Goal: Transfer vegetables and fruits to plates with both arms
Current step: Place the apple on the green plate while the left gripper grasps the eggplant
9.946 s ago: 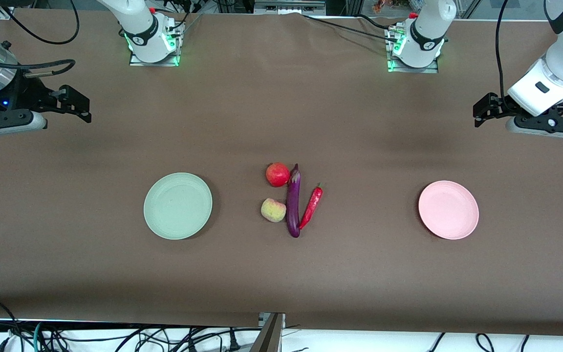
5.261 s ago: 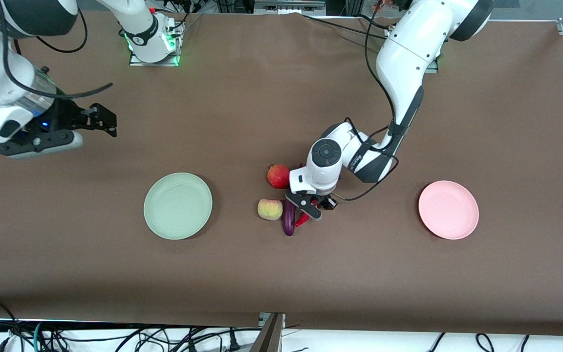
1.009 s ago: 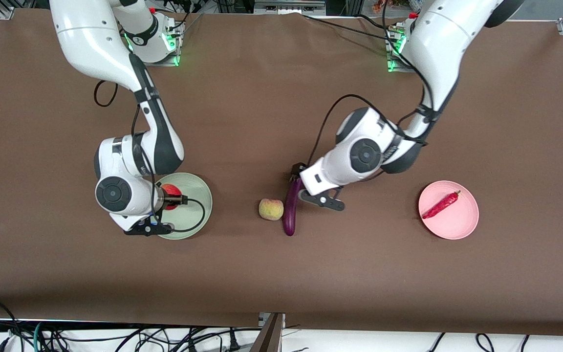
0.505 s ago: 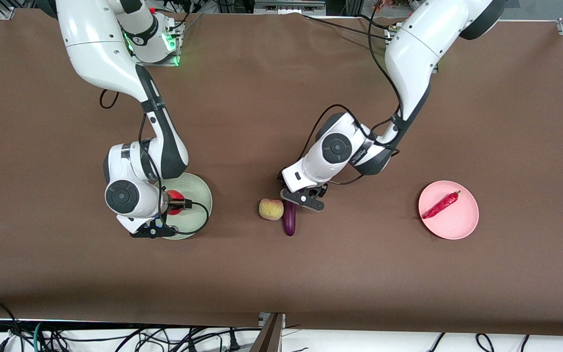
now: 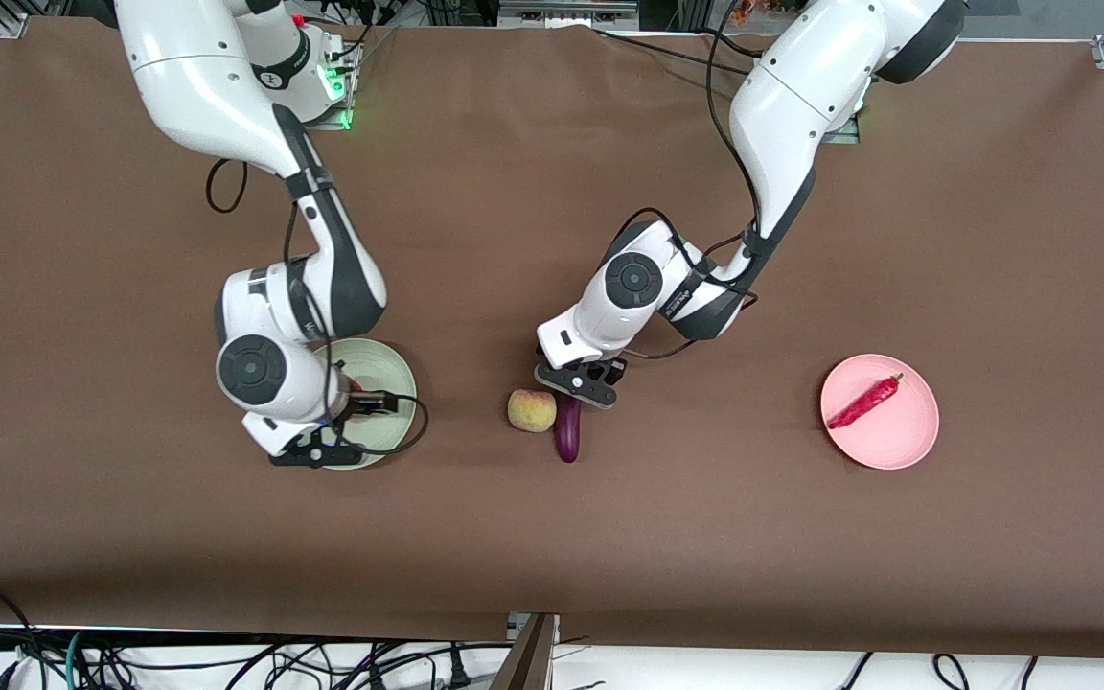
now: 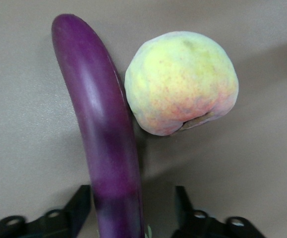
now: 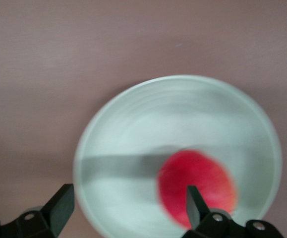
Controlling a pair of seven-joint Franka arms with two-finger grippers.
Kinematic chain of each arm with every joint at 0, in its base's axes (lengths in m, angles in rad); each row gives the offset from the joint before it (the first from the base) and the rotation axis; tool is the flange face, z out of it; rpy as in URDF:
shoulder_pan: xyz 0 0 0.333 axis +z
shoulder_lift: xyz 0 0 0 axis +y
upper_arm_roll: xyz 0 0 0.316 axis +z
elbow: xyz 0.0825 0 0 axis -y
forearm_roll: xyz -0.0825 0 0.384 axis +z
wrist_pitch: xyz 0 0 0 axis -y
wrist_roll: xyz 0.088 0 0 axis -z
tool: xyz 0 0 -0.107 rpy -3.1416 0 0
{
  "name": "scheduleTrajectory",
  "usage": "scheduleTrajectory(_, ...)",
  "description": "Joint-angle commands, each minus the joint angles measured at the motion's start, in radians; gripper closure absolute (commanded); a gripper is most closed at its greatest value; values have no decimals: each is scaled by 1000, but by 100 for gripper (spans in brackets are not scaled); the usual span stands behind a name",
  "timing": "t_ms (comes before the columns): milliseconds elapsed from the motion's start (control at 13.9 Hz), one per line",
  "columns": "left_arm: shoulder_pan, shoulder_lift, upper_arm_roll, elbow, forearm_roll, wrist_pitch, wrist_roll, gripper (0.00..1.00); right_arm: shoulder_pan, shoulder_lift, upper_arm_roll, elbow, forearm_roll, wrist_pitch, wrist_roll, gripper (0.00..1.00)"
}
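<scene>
Left gripper has come down over eggplant, fingers spread astride it, no grip yet; peach beside it | right gripper spread above pomegranate, released on green plate | chili on pink plate; judged half done

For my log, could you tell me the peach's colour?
Peach: yellow-green with a pink blush, clearest in the left wrist view.
</scene>
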Motion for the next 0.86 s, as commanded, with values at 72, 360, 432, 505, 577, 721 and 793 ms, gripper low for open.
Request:
scheduleTrajectory(72,-7,13,34,15,72,-6,-9,76,35,-10,72,64,6,2,225,1)
scheduleTrajectory(360,14,-18,36,-4,76,-56,-15,94,75,9,115,67,4,115,368,1)
scheduleTrajectory(432,31,-39,36,4,76,-108,-15,94,104,22,115,67,4,159,418,1)
scheduleTrajectory(505,56,-62,36,7,76,-156,-15,94,127,36,114,67,3,207,455,1)
scheduleTrajectory(577,80,-96,33,7,76,-209,-13,94,141,45,114,66,3,239,474,1)
scheduleTrajectory(721,116,-153,33,15,74,-323,-12,94,152,56,114,69,3,261,479,1)
scheduleTrajectory(793,134,-169,33,13,74,-355,-10,94,162,60,114,67,3,279,480,1)
